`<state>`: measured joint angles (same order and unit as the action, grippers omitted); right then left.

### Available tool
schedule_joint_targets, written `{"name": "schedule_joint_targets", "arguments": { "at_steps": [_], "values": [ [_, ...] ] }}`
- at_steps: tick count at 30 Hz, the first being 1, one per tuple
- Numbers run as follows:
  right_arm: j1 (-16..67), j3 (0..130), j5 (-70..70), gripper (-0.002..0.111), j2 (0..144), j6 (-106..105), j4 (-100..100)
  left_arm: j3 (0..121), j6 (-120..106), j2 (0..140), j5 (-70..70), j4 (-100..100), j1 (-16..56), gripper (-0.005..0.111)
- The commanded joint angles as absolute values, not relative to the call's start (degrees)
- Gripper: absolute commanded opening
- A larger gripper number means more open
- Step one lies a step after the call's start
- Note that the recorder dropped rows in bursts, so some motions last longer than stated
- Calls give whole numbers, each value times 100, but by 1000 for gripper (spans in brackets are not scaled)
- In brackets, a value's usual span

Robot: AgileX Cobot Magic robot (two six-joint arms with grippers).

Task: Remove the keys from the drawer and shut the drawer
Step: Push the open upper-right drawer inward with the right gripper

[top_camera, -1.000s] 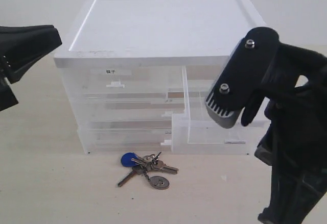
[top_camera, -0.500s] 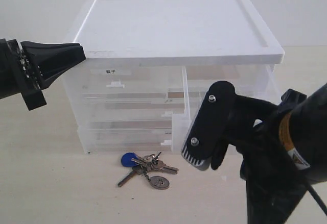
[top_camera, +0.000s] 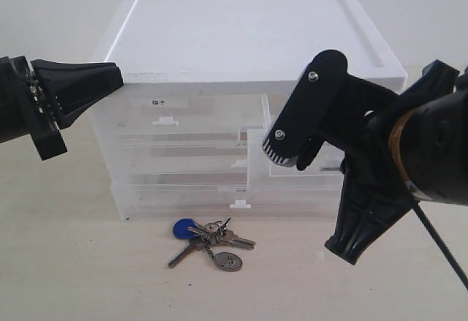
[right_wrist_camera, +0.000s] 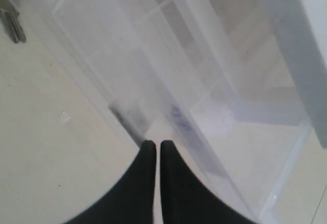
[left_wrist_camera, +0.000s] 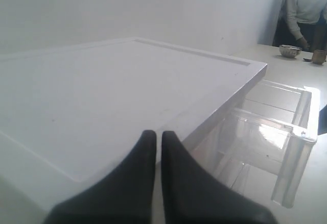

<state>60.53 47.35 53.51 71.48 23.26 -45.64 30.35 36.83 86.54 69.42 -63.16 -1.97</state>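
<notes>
With the keys point(top_camera: 208, 242) out on the table point(top_camera: 88, 277), we set the closed right end effector point(top_camera: 358, 163) against the drawer point(top_camera: 257, 171), seemingly to push it in (the left end effector point(top_camera: 115, 80), likewise closed, seems to brace the cabinet point(top_camera: 241, 36)).

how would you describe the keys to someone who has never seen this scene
Find the big white translucent drawer cabinet standing on the pale table. Just in front of its base, on the bare surface, lies a small bunch of silver keys. A round blue tag and a coin-like disc set it apart from all the clear plastic behind.
</notes>
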Motion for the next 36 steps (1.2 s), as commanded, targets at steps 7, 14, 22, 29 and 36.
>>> {"name": "schedule_joint_targets", "arguments": {
  "at_steps": [7, 14, 22, 29, 36],
  "values": [
    [6052, 4732, 4793, 0, 7151, 3010, -5522, 3057, 3659, 8685, 6916, -6339, -150, 5],
    [6052, 4732, 4794, 0, 7161, 3396, -6013, 3057, 3659, 8685, 6916, -6362, -150, 5],
    [6062, 4732, 4747, 0, 7081, 3409, -5690, 3057, 3659, 8685, 6916, -6362, -150, 5],
    [6050, 4641, 4068, 0, 7137, 2425, -4540, 3057, 3659, 8685, 6904, -6362, -150, 5],
    [6050, 4674, 4240, 0, 7671, 3027, -5499, 3057, 3659, 8685, 6894, -6351, -150, 5]
  ]
}}
